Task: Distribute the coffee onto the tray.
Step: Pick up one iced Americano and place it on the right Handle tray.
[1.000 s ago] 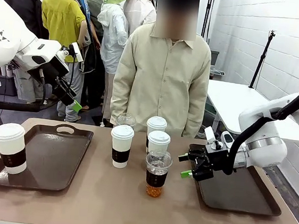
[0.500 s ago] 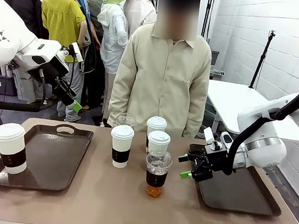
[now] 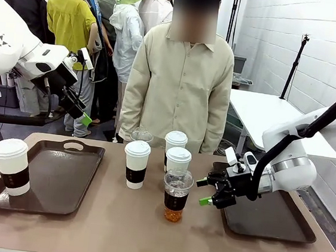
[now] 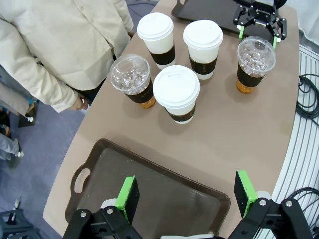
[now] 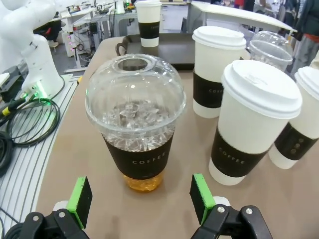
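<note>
The brown surface (image 3: 115, 229) held two dark trays (image 3: 272, 224) and six drinks. Four were white lidded paper cups (image 3: 136, 163), one on the left tray (image 3: 60, 175) and three mid-surface. Two were clear dome-lidded plastic cups. Their dark sleeves (image 5: 142, 159) read "COFFEE". My right fingers (image 5: 201, 195) stood spread beside the nearer dome cup (image 5: 134, 114). My left fingers (image 4: 128, 198) hung spread above the left tray. From there I saw the farther dome cup (image 4: 131, 79) whole; the front view half hid it.

"COFFEE" printed on dark sleeve of dome-lidded cup (image 5: 135, 124), right wrist view. Same word read on white lidded cup (image 5: 249, 124) at its 3 o'clock. Partly legible on farther white cup (image 5: 215, 69), 1 o'clock.
</note>
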### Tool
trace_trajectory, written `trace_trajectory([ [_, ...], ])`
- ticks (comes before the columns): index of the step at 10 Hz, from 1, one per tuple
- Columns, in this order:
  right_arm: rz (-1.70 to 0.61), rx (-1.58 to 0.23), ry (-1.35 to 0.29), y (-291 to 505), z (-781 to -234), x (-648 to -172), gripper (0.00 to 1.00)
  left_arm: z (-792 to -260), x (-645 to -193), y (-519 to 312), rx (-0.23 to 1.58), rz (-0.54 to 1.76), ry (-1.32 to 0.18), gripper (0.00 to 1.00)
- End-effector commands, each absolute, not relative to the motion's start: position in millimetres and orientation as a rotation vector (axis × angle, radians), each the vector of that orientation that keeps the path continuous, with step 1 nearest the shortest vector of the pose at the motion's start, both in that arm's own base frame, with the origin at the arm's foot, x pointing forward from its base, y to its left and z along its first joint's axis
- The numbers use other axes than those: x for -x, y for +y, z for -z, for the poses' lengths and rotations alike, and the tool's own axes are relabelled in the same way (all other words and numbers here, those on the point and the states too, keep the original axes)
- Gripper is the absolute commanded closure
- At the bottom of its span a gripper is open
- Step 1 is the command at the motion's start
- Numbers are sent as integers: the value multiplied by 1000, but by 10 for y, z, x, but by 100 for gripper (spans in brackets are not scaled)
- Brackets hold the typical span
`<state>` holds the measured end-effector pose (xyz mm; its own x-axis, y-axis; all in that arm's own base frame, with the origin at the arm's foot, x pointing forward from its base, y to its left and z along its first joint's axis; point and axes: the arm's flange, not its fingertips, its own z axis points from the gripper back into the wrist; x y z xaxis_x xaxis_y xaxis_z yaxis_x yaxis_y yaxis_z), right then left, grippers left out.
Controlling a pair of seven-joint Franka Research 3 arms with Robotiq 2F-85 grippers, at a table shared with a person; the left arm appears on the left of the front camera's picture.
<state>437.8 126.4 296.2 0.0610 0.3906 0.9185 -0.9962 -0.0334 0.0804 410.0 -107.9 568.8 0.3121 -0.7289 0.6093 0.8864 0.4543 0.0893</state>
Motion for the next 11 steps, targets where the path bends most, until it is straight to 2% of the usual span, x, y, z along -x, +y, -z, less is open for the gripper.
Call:
trace_trajectory([
  [1, -1360, -1015, -875, 1390, -2836, -4464, 0, -5684, -4104, -1066, 292, 1084, -639, 0],
  [6, -1369, -1014, -944, 1568, -2675, -4510, 0, -5684, -4104, -1066, 292, 1084, -639, 0],
  [11, -1381, -1075, -916, 1707, -2601, -4553, 0, -5684, -4104, -1066, 292, 1084, -639, 0],
])
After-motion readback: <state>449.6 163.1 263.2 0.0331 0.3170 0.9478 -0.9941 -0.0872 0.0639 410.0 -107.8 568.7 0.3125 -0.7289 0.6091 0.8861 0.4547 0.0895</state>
